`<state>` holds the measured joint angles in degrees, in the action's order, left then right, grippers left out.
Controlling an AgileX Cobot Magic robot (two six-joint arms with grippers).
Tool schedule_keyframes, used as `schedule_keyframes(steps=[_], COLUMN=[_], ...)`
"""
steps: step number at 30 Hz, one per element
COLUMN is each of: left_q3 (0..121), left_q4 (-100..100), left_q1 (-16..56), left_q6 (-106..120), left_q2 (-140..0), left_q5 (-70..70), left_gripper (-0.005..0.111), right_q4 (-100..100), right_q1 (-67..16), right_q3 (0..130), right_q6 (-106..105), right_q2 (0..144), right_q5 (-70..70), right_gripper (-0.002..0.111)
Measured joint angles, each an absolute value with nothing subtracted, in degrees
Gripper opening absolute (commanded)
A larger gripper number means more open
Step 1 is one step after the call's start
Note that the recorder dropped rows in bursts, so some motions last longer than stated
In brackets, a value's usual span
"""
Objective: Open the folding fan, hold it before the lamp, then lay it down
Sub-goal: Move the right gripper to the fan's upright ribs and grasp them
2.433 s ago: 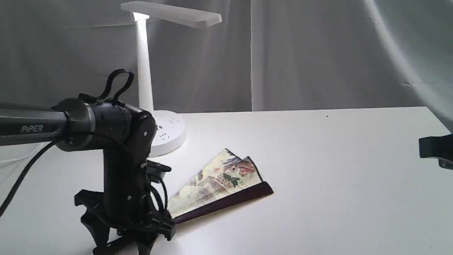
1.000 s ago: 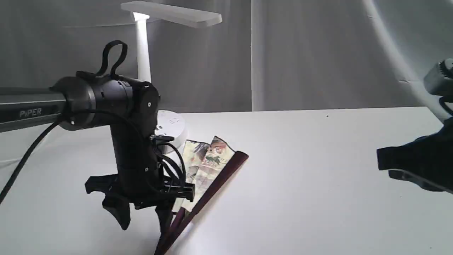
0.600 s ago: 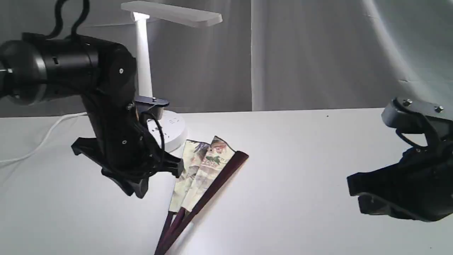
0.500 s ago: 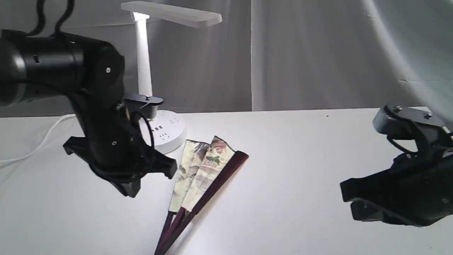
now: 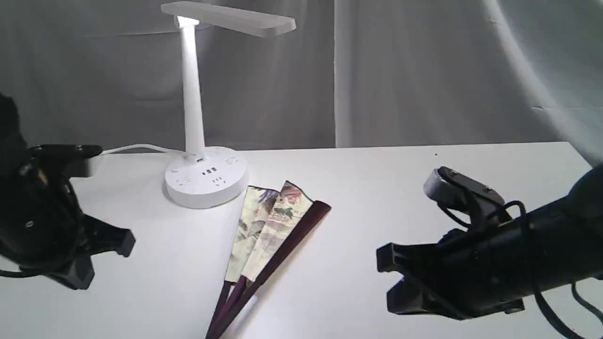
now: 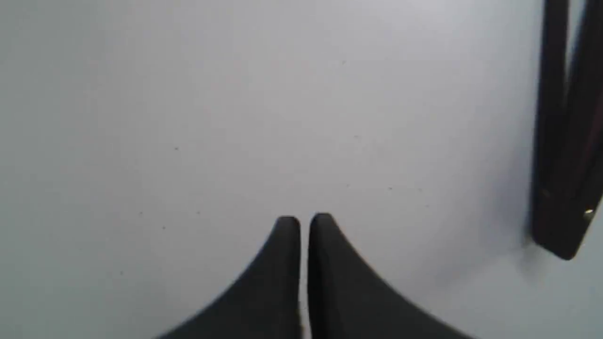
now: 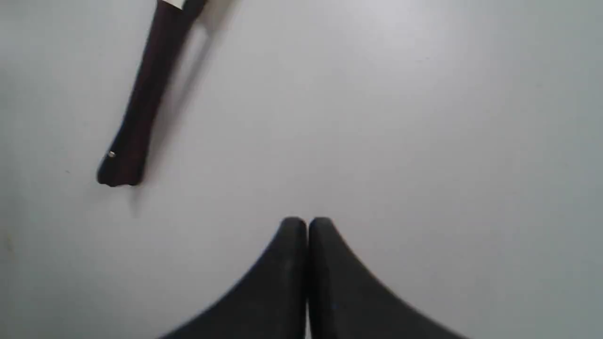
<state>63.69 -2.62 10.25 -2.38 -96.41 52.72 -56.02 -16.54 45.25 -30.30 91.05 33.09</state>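
The folding fan (image 5: pixel 273 230) lies flat on the white table (image 5: pixel 400 188), only partly spread, its cream painted leaf pointing at the lamp's base and its maroon ribs meeting near the front edge. Nothing holds it. The white lamp (image 5: pixel 193 103) stands behind it, lit, with its round base (image 5: pixel 206 181) close to the leaf's tip. My left gripper (image 6: pixel 304 220) is shut and empty over bare table, the fan's ribs (image 6: pixel 560 165) off to its side. My right gripper (image 7: pixel 307 221) is also shut and empty, with the rib ends (image 7: pixel 136 117) some way off.
The left arm (image 5: pixel 37 226) hangs low at the left edge of the exterior view. The right arm (image 5: pixel 494 263) reaches in low from the right, its tip right of the fan. The lamp's white cord (image 5: pixel 136 148) runs left along the table's back. Grey cloth hangs behind.
The left gripper swung the fan round towards the lamp base, let go of it, rose and withdrew to the far left. The right arm came in low from the right towards the fan.
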Motion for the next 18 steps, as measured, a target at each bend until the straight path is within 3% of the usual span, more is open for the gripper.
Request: schedule_keyframes(steps=[9, 18], left_q3=[58.4, 58.3], left_q4=[-3.1, -4.5], left_q1=[7.9, 7.9], left_q6=[0.0, 0.0], left_q2=[-95.9, -95.9], left_q5=[50.8, 48.5], left_gripper=[0.0, 0.0], right_q4=[-76.1, -84.9], right_q1=[-16.5, -16.6], right_q3=[52.7, 60.3], right_q6=[-40.9, -44.3], right_q2=[101.6, 113.0], right_q5=[40.7, 48.6], right_gripper=[0.001, 0.041])
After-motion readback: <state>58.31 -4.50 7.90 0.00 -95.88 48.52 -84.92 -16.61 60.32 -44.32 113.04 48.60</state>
